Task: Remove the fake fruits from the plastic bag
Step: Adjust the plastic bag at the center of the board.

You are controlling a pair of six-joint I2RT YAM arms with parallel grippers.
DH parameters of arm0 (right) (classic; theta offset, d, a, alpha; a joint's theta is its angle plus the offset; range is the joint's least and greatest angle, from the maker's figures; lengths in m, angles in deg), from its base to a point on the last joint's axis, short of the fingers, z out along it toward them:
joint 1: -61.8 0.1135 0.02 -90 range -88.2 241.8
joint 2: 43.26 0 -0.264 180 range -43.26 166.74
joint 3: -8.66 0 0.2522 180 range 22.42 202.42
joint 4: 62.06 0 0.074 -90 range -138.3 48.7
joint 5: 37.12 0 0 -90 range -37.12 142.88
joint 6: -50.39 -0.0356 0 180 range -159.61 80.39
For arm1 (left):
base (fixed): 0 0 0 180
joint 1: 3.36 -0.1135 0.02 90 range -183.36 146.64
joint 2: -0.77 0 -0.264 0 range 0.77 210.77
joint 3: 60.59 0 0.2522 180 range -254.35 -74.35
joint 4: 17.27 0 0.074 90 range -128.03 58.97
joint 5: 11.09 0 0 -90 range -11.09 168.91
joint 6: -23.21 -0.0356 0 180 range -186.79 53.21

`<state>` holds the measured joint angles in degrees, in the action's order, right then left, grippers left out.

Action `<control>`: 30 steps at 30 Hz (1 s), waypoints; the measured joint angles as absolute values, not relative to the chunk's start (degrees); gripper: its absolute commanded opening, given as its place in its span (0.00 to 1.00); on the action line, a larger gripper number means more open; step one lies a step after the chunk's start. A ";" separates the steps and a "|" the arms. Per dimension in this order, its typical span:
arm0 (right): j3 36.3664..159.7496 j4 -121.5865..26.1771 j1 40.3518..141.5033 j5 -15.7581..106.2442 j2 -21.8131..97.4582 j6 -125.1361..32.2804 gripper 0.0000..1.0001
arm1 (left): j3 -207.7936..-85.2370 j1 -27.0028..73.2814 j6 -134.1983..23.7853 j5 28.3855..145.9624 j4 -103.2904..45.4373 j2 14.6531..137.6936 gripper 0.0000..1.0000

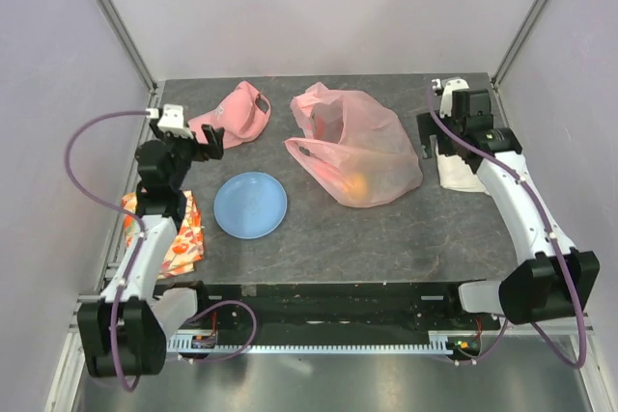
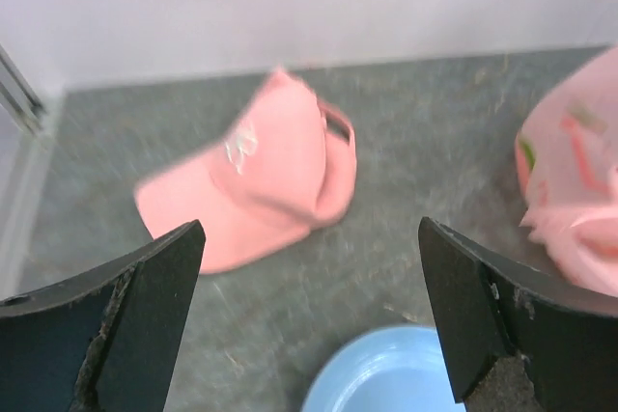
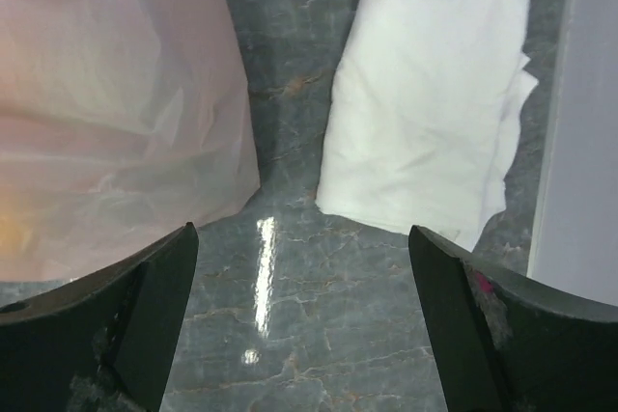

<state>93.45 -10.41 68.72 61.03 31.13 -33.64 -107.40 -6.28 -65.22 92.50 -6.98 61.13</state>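
The translucent pink plastic bag lies crumpled at the middle right of the table. A yellow fruit shows through its near end. Dark shapes sit at its left mouth; I cannot tell which fruits they are. The other fruits are hidden. My left gripper is open and empty, above the table between the pink cap and the blue plate, left of the bag. My right gripper is open and empty, just right of the bag, near the white cloth.
A pink cap lies at the back left and shows in the left wrist view. A blue plate sits near centre. A folded white cloth lies by the right wall. An orange patterned cloth lies at the left edge.
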 measured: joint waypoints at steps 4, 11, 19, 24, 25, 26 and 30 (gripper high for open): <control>100.53 -6.89 68.70 55.61 37.78 -31.91 0.98 | -117.42 -6.28 -67.91 92.58 -20.37 54.57 0.99; 118.54 -6.72 69.20 43.54 48.57 -30.55 0.98 | -127.14 -6.28 -70.34 101.81 -42.34 49.74 0.99; 137.80 -9.45 75.30 40.63 61.23 -31.47 0.98 | -142.27 -6.13 -63.28 117.52 -53.29 62.61 0.88; 143.59 -11.11 80.72 37.99 67.28 -31.82 0.98 | -148.45 -5.29 -56.59 121.63 -55.00 77.54 0.89; 144.09 -11.13 81.96 37.07 68.20 -31.78 0.98 | -148.80 -4.62 -55.52 121.46 -55.61 80.38 0.89; 144.22 -11.13 82.82 36.13 68.75 -31.65 0.98 | -149.04 -3.96 -54.99 121.26 -56.24 82.52 0.89; 144.29 -9.91 85.35 31.91 69.36 -30.53 0.98 | -150.46 -0.40 -54.14 121.13 -58.25 88.71 0.89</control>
